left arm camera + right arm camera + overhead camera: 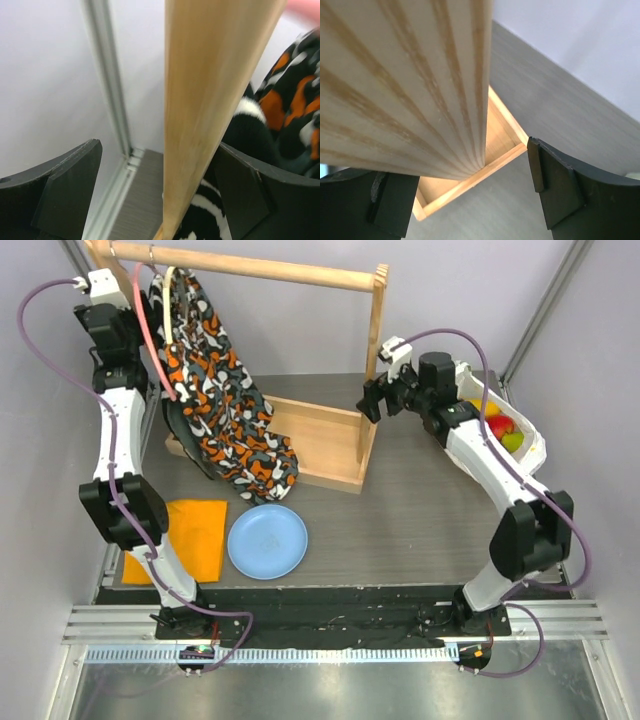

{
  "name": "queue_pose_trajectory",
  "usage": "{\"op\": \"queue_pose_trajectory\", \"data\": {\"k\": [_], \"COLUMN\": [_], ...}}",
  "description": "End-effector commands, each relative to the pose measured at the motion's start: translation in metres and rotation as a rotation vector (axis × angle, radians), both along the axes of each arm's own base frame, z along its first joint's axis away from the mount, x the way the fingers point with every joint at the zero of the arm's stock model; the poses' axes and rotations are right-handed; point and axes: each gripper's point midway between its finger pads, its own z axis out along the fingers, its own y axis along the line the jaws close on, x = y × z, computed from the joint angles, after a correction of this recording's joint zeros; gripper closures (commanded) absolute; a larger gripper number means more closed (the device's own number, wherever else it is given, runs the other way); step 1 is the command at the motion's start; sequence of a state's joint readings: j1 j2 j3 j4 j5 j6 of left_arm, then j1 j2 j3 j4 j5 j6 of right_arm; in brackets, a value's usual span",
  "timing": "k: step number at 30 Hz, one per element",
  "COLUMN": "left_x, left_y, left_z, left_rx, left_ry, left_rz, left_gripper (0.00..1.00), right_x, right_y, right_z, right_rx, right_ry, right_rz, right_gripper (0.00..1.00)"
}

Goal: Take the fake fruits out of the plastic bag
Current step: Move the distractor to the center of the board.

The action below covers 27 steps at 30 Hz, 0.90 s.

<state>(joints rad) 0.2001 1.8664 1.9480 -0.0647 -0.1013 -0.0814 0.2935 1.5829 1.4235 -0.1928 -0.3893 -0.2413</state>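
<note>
Both hands are open by the wooden rack, and the fruits sit in the bag.

The left hand (157,150) is wide open with a post (210,100) of the wooden rack (330,435) between its fingers, and it grips nothing. The right hand (370,402) is open too, close by the rack's other post (410,75). The spotty cloth (225,400) hangs on the rack beside the left hand. The fake fruits (503,430) lie inside the plastic bag (538,445) at the far right edge of the surface (420,510), behind the right arm. To do this step well, I think the right hand should back off from the post, turn to the bag and go in slowly from above, so the thin bag does not slide. Only the top view shows the bag and fruits. Only the wrist views show the gaps between fingers and wood.
</note>
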Motion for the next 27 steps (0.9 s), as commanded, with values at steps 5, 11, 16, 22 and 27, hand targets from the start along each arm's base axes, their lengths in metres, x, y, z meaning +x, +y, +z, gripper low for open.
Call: {"op": "queue_pose_trajectory", "data": {"k": [5,11,16,22,27], "left_x": [-0.031,-0.04,-0.093,-0.175,-0.233], "left_y": [0.034,0.023,0.005,-0.006,-0.034], "left_z": [0.073,0.065,0.072,-0.011,-0.105], "left_rx": [0.041,0.049,0.021,-0.222,-0.363], "left_ry": [-0.189,-0.148,-0.119,0.095,0.299], "left_rz": [0.16,0.109,0.082,0.19,0.173], "left_gripper": [0.02,0.0,0.0,0.0,0.0], "right_x": [0.072,0.056,-0.028,-0.131,-0.179], "right_y": [0.012,0.01,-0.006,-0.001,0.038], "right_z": [0.05,0.045,0.014,-0.045,-0.093], "right_rx": [0.079,0.082,0.037,-0.094,-0.237], "right_ry": [-0.161,-0.118,-0.027,0.124,0.255], "right_rz": [-0.089,-0.08,-0.056,0.121,0.396], "right_gripper": [0.1,0.09,0.07,0.08,0.21]}}
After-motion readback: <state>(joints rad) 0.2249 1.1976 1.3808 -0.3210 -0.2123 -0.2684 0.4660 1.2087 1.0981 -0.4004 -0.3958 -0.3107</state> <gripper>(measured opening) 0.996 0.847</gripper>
